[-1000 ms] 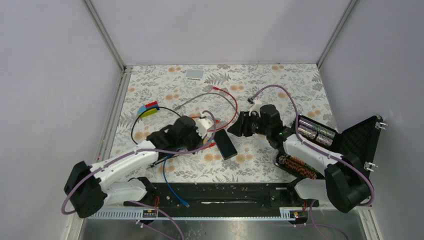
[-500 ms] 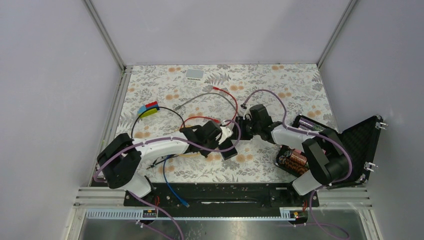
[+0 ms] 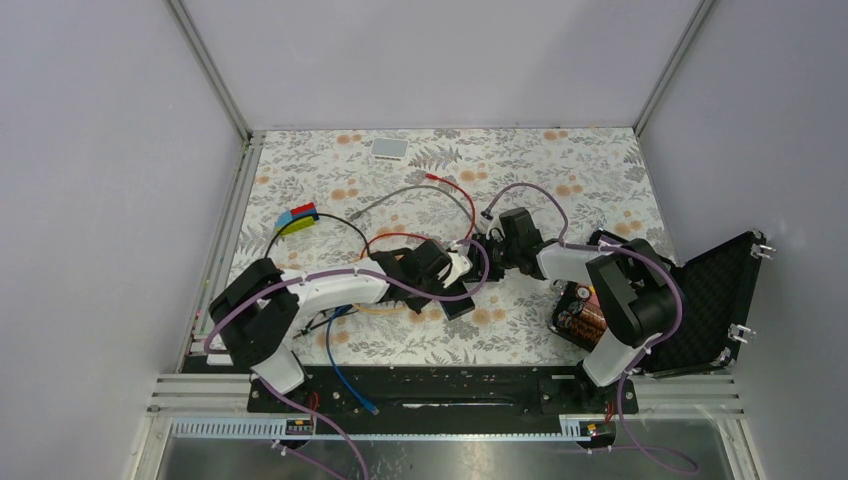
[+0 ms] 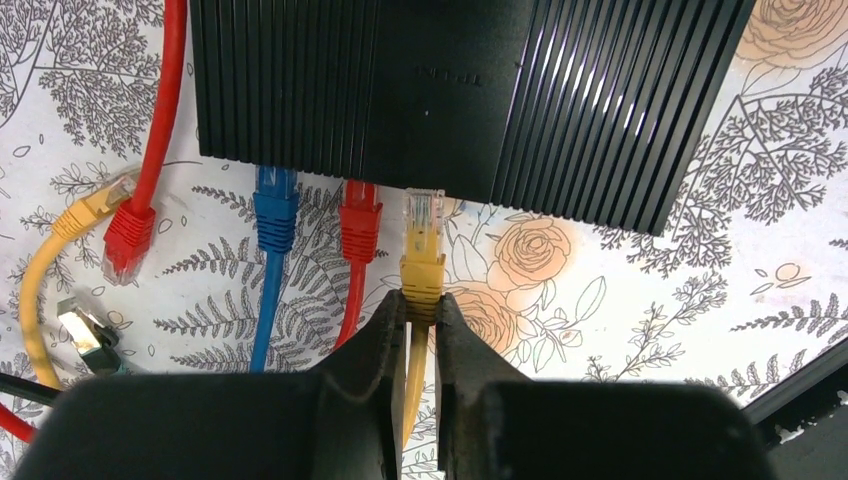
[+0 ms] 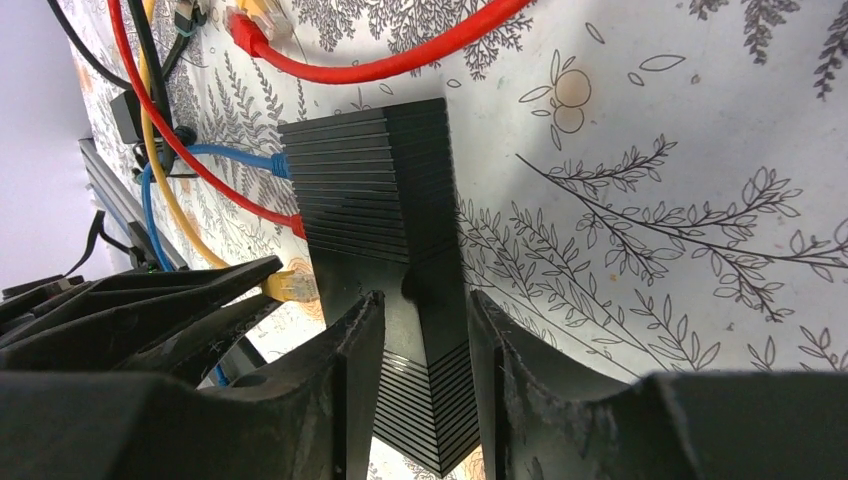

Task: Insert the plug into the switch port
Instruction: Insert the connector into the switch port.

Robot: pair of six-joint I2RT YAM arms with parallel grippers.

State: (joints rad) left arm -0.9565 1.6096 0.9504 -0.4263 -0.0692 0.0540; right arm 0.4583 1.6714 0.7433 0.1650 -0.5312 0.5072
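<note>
Looking through the left wrist camera, I see my left gripper clamped on the yellow plug. The plug's clear tip meets the switch port at 12 o'clock, with most of it outside. At its 9 o'clock a red plug and, further over, a blue plug sit in the same edge of the black switch. My right gripper has its fingers apart, straddling the switch's smooth middle band; I cannot tell whether they touch it
</note>
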